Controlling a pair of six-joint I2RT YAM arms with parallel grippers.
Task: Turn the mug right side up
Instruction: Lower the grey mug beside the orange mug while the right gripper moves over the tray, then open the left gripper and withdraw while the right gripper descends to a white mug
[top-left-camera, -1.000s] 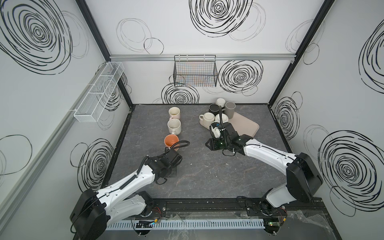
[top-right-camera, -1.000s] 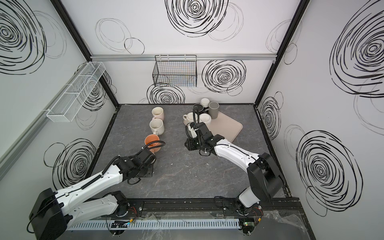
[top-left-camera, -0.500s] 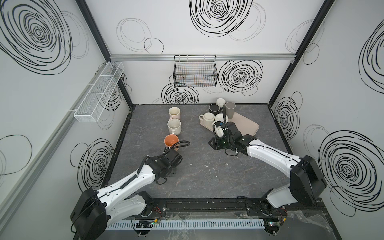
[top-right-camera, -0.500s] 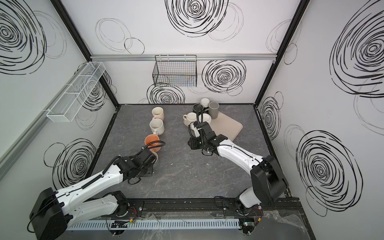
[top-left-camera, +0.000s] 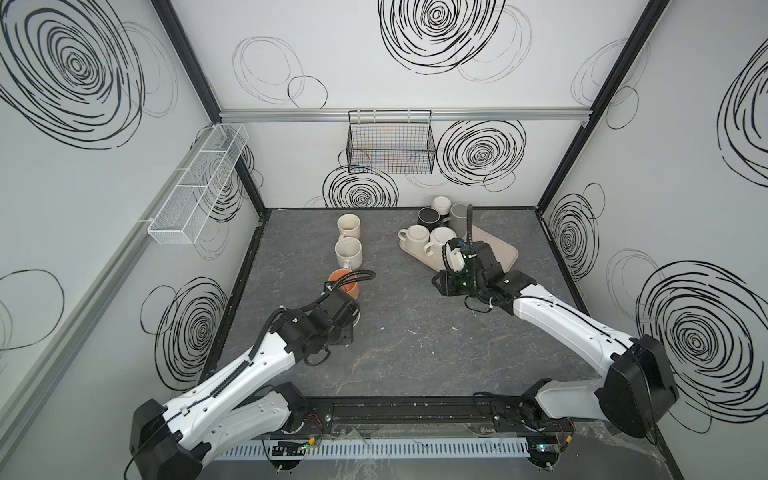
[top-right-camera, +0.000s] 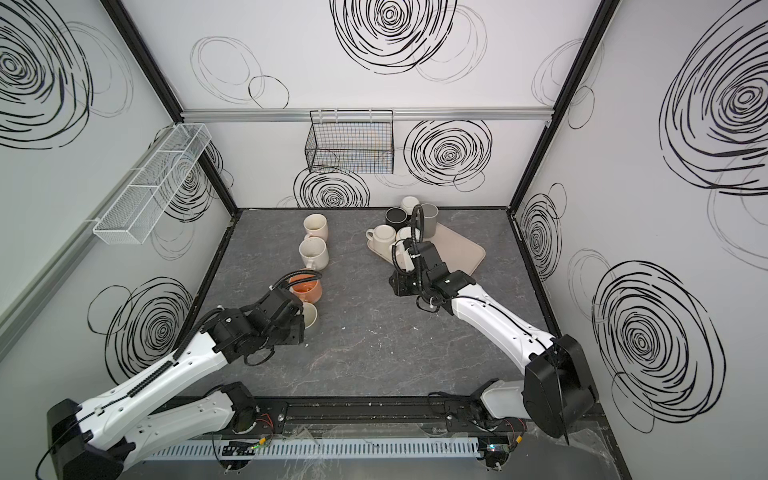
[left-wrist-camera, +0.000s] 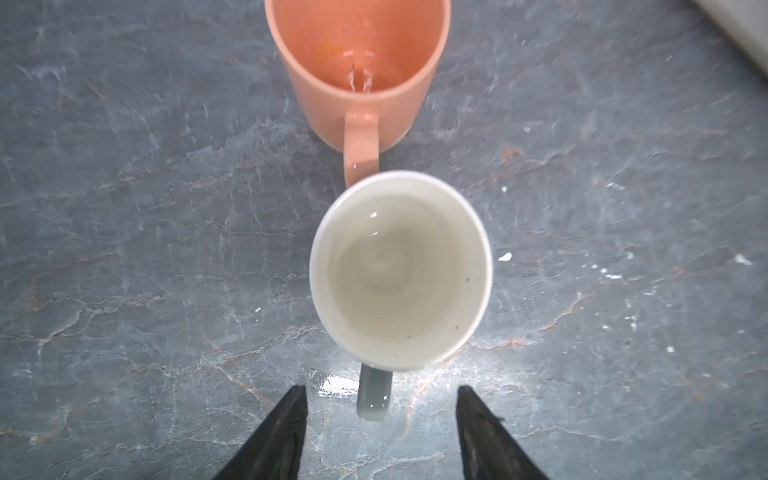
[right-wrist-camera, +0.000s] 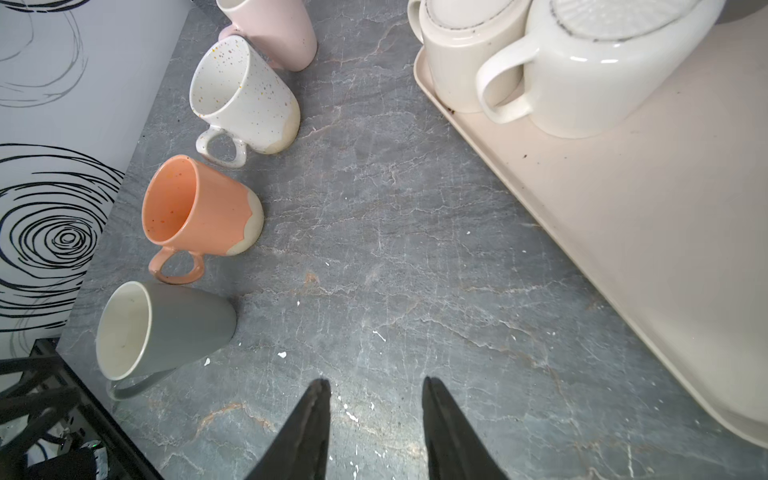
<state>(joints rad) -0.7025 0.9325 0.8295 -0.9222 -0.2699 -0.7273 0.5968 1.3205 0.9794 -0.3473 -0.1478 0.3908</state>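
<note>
A grey mug (left-wrist-camera: 401, 274) with a white inside stands upright on the dark stone tabletop, also seen in a top view (top-right-camera: 309, 318). Its handle (left-wrist-camera: 374, 395) points back between the tips of my left gripper (left-wrist-camera: 381, 390), which is open, both fingers clear of the handle. My right gripper (right-wrist-camera: 376, 382) is open over bare tabletop beside the beige tray (right-wrist-camera: 623, 232), with nothing between its fingers. Two cream mugs (right-wrist-camera: 469, 54) (right-wrist-camera: 602, 70) stand upside down on that tray.
An orange mug (left-wrist-camera: 357, 70) stands upright right behind the grey one, its handle nearly touching it. Further back in the row are a speckled white mug (top-left-camera: 348, 252) and a pale pink mug (top-left-camera: 348, 226). Black, grey and white mugs (top-left-camera: 428, 216) crowd the tray's far end. A wire basket (top-left-camera: 390, 145) hangs on the back wall.
My left gripper has opened and let go of the grey mug's handle. The right arm has shifted a little to the right, toward the tray.
</note>
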